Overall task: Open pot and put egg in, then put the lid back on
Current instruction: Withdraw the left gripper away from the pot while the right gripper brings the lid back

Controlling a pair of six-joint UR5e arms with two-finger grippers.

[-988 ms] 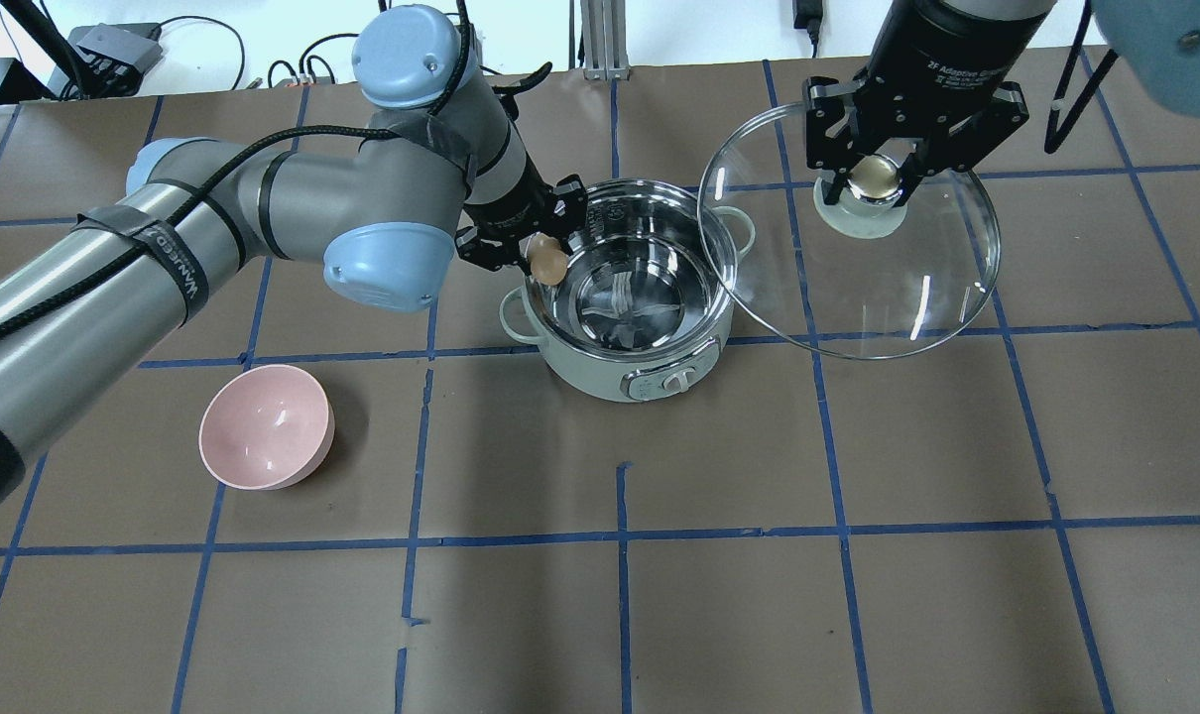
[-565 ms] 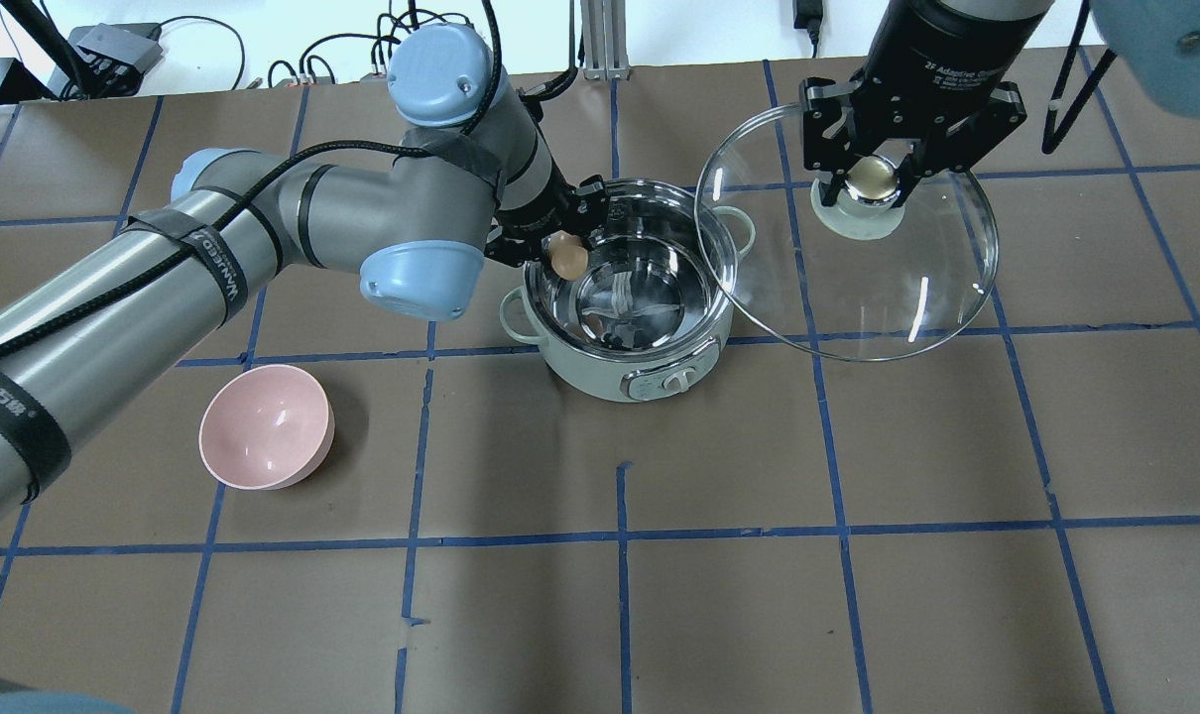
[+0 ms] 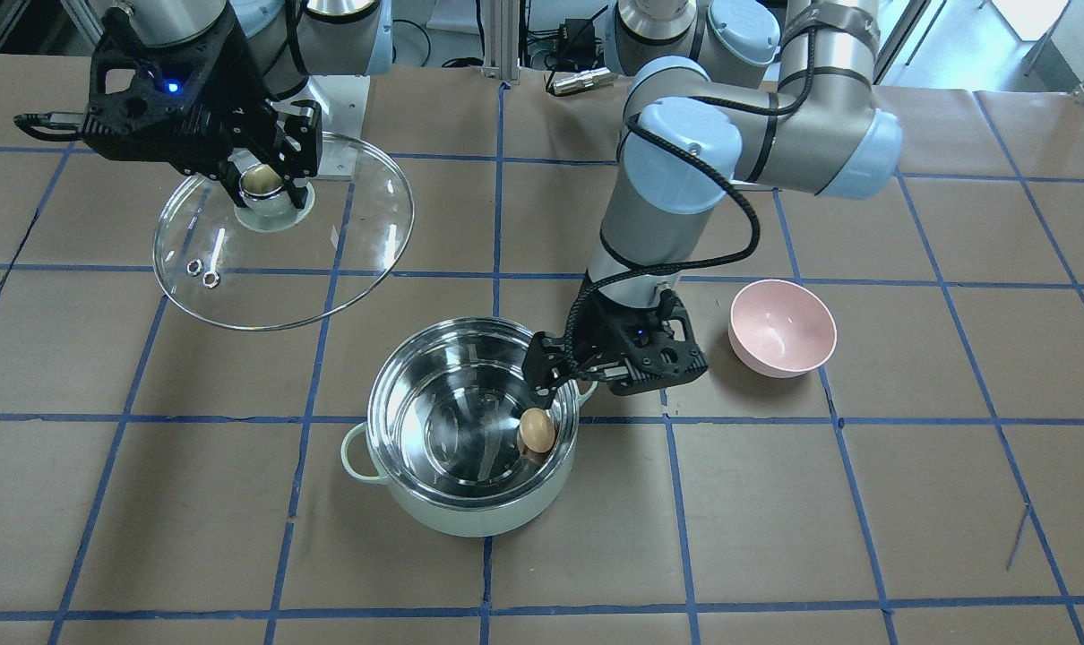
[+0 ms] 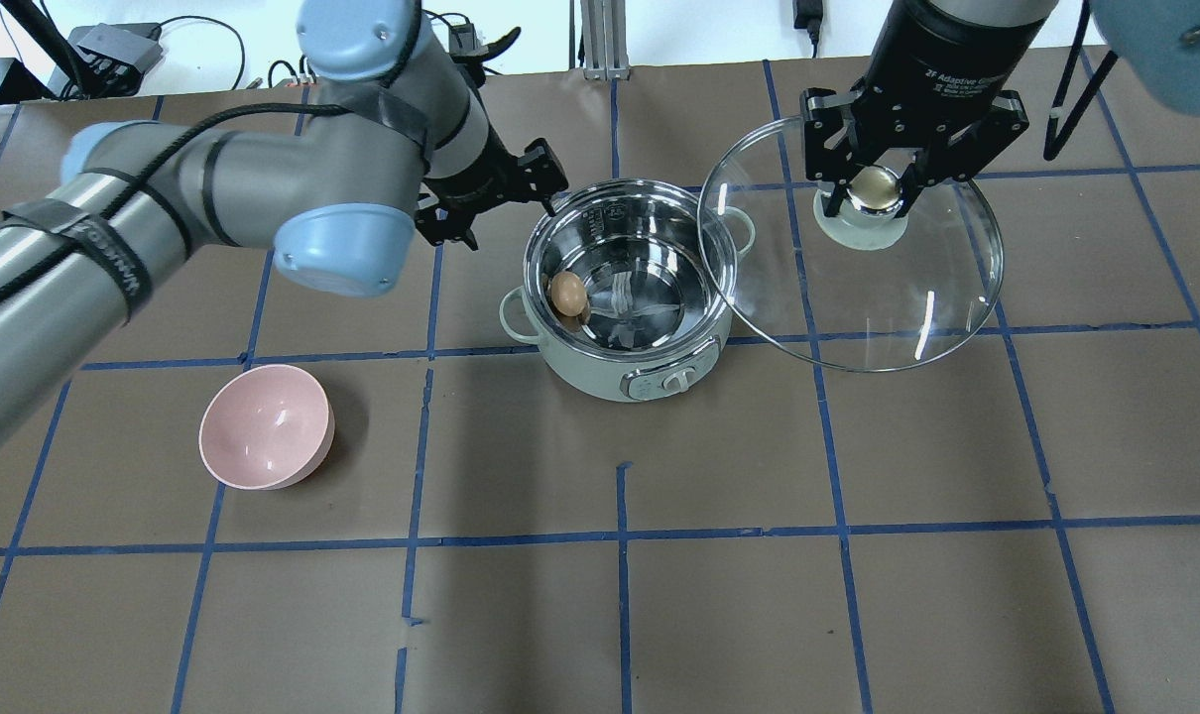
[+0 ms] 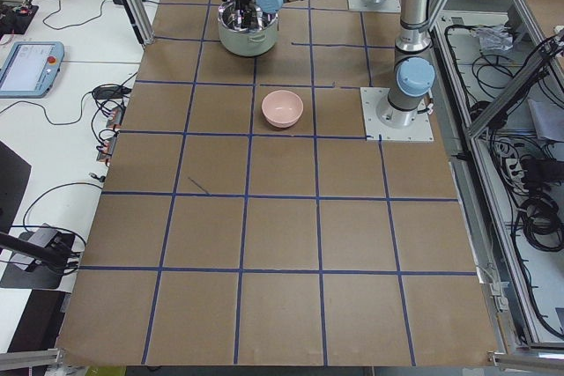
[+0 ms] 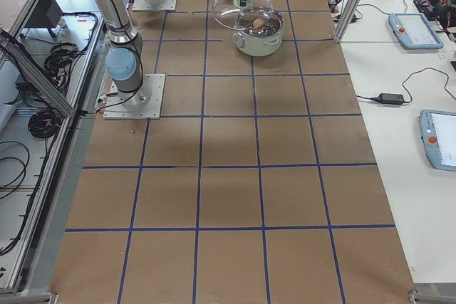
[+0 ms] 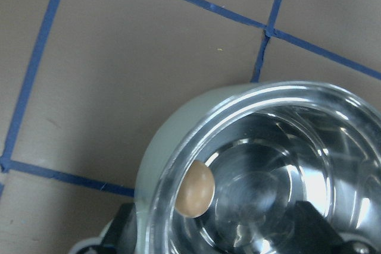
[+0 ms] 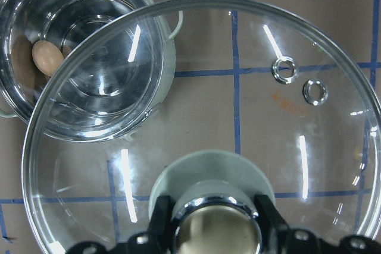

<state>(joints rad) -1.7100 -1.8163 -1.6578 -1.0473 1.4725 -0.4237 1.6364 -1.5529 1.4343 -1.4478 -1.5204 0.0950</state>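
Overhead exterior view: the pot (image 4: 600, 379) stands uncovered toward the far edge of the table (image 4: 759, 595), its dial facing the robot and its loop handles out to the left and right. The egg (image 4: 567, 295) lies inside on the shiny steel floor, against the wall on the pot's left side; the left wrist camera shows it tucked just under the rim. The left gripper (image 4: 494, 202) hangs just beyond the pot's left rim with its jaws spread and nothing between them, apart from both egg and pot. The right gripper (image 4: 875, 193) is clamped on the knob (image 4: 863, 226) of the lid (image 4: 907, 297), holding the glass disc in the air off the pot's right side. From this camera the lid's edge overlaps the right handle, while the front-facing view shows it raised and apart from the pot. A pink bowl (image 4: 266, 426) sits upright on the table toward its left edge, nearer the robot than the pot and well apart from it.
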